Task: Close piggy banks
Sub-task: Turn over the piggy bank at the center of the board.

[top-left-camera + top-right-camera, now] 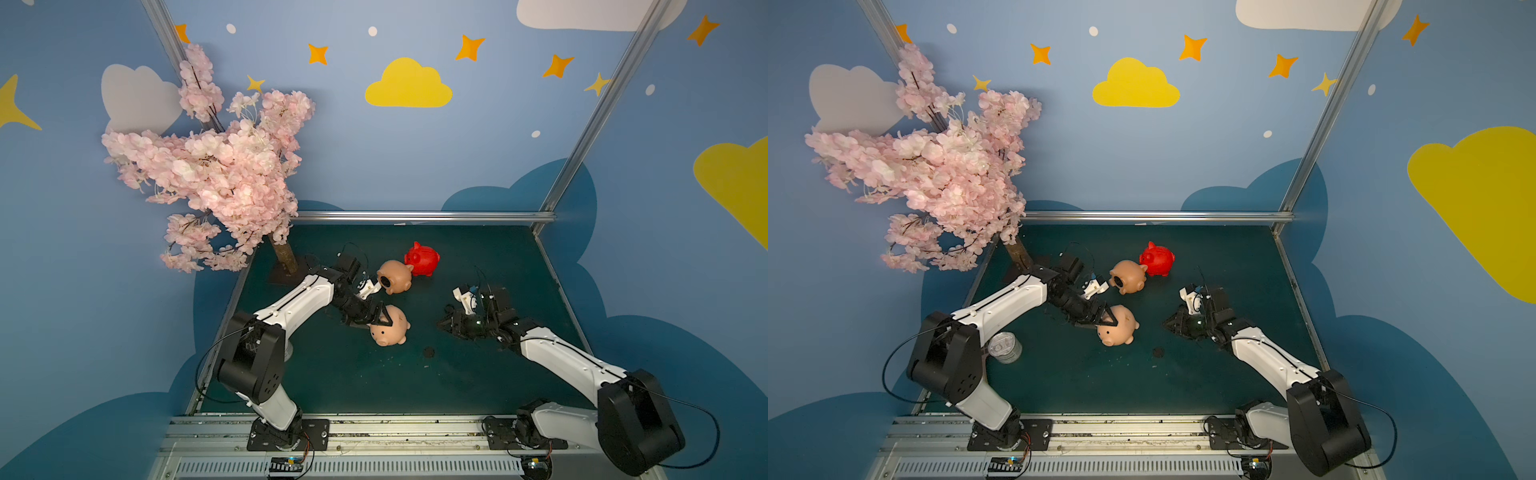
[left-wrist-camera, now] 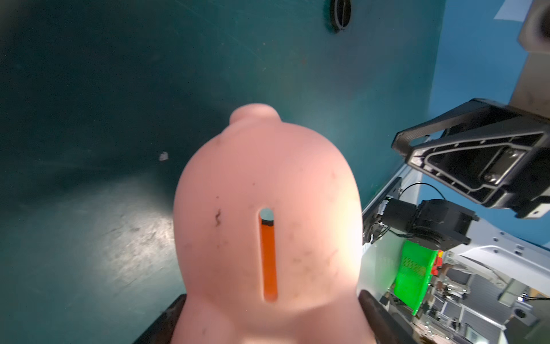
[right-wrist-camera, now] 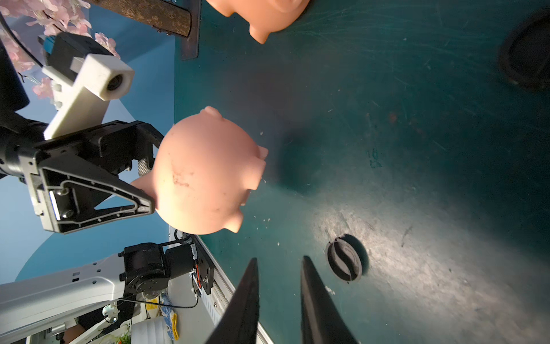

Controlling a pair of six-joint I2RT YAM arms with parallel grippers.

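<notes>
Our left gripper [image 1: 381,323] clamps the near pig [image 1: 395,332] mid-table, with the far tan pig [image 1: 398,277] and red pig [image 1: 423,259] crowding just behind. Our right gripper [image 3: 279,259] hangs slightly parted, empty, near a plug [image 3: 345,258].

Pink blossom tree [image 1: 216,166], back left corner of dark green table [image 1: 478,382]. Dark round plug [image 1: 428,353], lying flat near centre. Clear plastic cup [image 1: 1005,347], left edge.

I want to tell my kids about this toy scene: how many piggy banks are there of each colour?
Peach-tan piggy banks: 2
Red piggy bank: 1
Total: 3
</notes>
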